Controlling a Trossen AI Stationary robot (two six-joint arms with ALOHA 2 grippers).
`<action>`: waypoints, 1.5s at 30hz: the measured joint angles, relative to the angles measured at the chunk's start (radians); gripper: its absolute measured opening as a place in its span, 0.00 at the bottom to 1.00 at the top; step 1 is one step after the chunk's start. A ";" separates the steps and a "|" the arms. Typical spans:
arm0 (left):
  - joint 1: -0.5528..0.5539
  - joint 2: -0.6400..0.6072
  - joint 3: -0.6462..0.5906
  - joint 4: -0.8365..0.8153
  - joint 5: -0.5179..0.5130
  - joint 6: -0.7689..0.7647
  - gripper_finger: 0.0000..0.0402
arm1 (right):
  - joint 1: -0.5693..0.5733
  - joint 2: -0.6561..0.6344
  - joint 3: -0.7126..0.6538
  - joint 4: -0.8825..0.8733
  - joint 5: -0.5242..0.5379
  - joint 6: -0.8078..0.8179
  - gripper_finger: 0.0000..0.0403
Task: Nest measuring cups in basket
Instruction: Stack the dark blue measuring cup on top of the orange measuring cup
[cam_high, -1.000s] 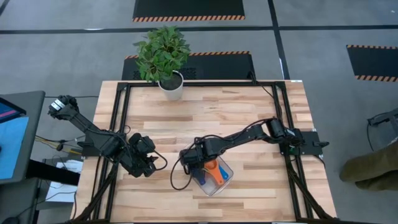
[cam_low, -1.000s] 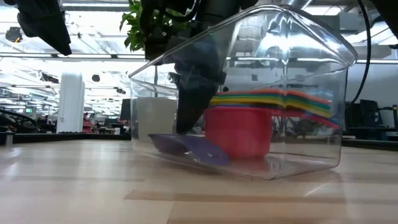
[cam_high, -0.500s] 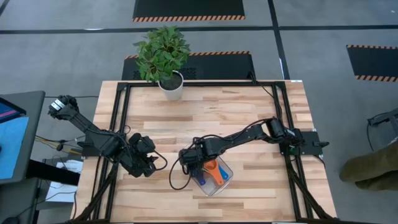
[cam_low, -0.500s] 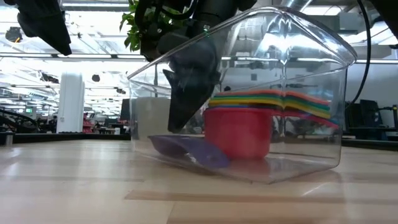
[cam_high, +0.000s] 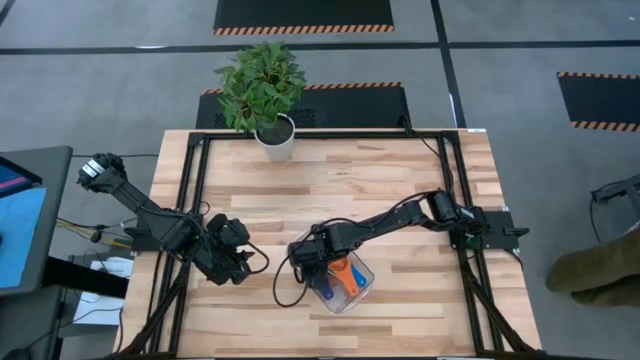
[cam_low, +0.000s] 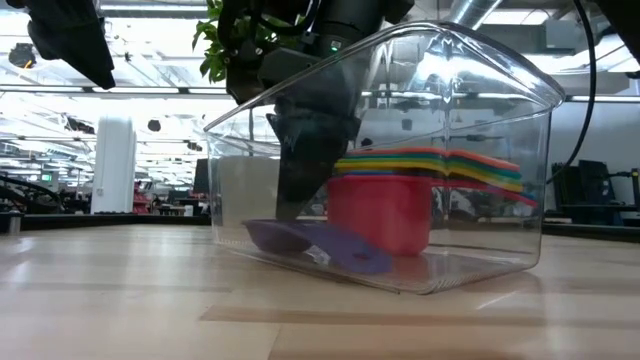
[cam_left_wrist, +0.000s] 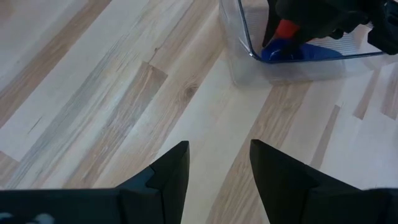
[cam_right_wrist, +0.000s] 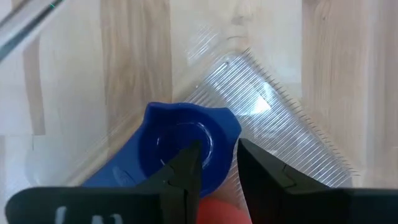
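Right gripper (cam_high: 318, 268) inside the basket (cam_high: 362, 293), at its 9 o'clock end in the high view. Fingers (cam_right_wrist: 186, 167) parted by a narrow gap, tips directly over the dark blue cup (cam_right_wrist: 180, 149); one tip over the bowl, the other just past its rim, so rim seemingly between them. Grip or contact not confirmable from the wrist view.

Dark blue cup flat on basket floor, bowl up, apart from the nested stack (cam_low: 385, 205). Low view: stack upright with red cup outermost and coloured handles fanned toward 3 o'clock; dark blue cup just beside it, toward 9 o'clock. Cup's long axis runs from bowl under the fingertips out along the handle toward the front of the basket.

Judgement: coming move turns on closing on the rim straight below, then carrying toward the stack.

Left gripper (cam_left_wrist: 217, 168) parked over bare table (cam_high: 400, 170), fingers apart, empty; basket ahead of it, well apart. Right arm clearly nearer.
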 joint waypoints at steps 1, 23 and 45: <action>0.000 0.000 0.000 0.000 0.000 0.000 0.39 | 0.000 0.000 0.000 0.000 0.000 0.000 0.31; 0.000 0.000 0.000 0.000 0.000 0.000 0.39 | 0.000 -0.002 0.002 -0.029 -0.019 0.027 0.29; 0.000 0.000 0.000 0.000 0.000 0.002 0.39 | 0.001 -0.002 0.002 -0.023 -0.027 0.026 0.11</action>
